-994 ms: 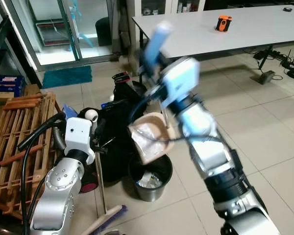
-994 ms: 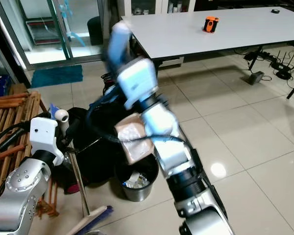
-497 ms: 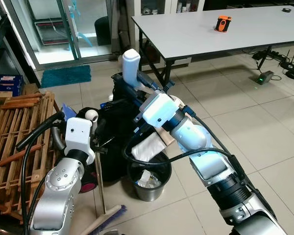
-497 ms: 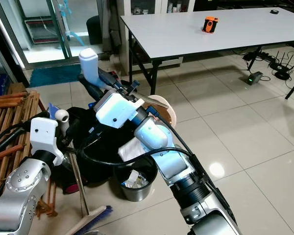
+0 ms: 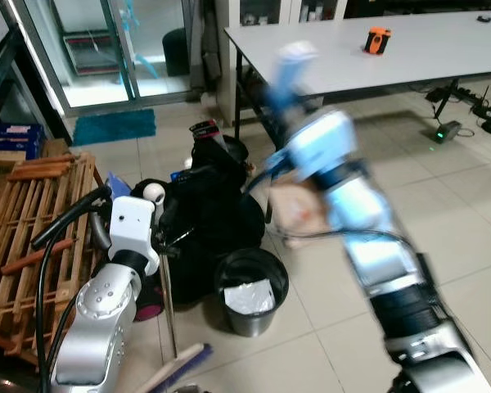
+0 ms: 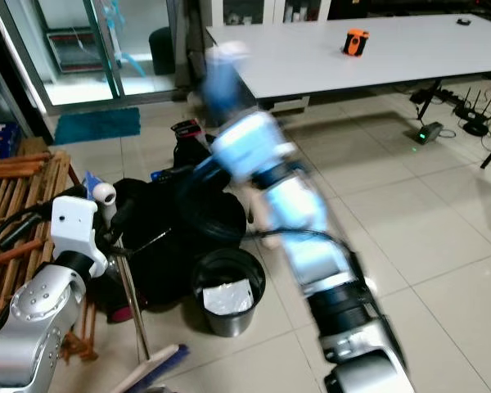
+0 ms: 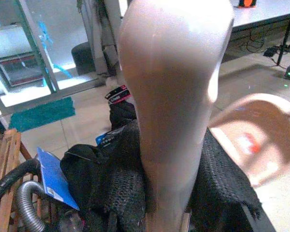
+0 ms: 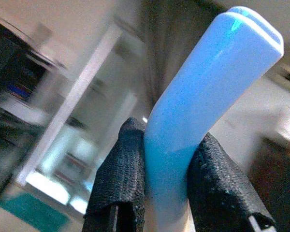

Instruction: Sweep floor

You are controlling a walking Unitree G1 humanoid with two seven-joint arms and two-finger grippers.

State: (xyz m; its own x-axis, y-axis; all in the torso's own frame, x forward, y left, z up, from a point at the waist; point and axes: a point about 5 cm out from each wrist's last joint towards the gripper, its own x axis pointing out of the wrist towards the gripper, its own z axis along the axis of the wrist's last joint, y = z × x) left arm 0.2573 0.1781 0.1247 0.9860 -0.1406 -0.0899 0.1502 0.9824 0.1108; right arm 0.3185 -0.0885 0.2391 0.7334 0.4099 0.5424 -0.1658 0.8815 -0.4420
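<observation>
The right gripper (image 8: 166, 193) has swung its pale blue dustpan handle (image 8: 203, 96) aside, off the black bin (image 5: 250, 291), blurred. Beige tiled floor (image 5: 458, 188), white table (image 5: 409, 49) behind. Left gripper (image 7: 166, 188) clamps the broom handle (image 7: 171, 96), brush head (image 5: 180, 366) below.

1. Daylight enters through the glass sliding door with dark frame (image 5: 106, 49) and washes the tiled floor behind it to near white.
2. Away from that door the room is evenly and moderately lit; the long white table (image 5: 376, 49) casts a soft shadow beneath it.
3. The silver right arm (image 5: 352, 205) is heavily motion-smeared, while the left arm beside it is sharp.
4. The right wrist view has a streaked, blurred background; the pale blue plastic handle (image 8: 203, 96) is crisp.
5. In the left wrist view, the pale beige handle (image 7: 176, 96) is overexposed and soft.
</observation>
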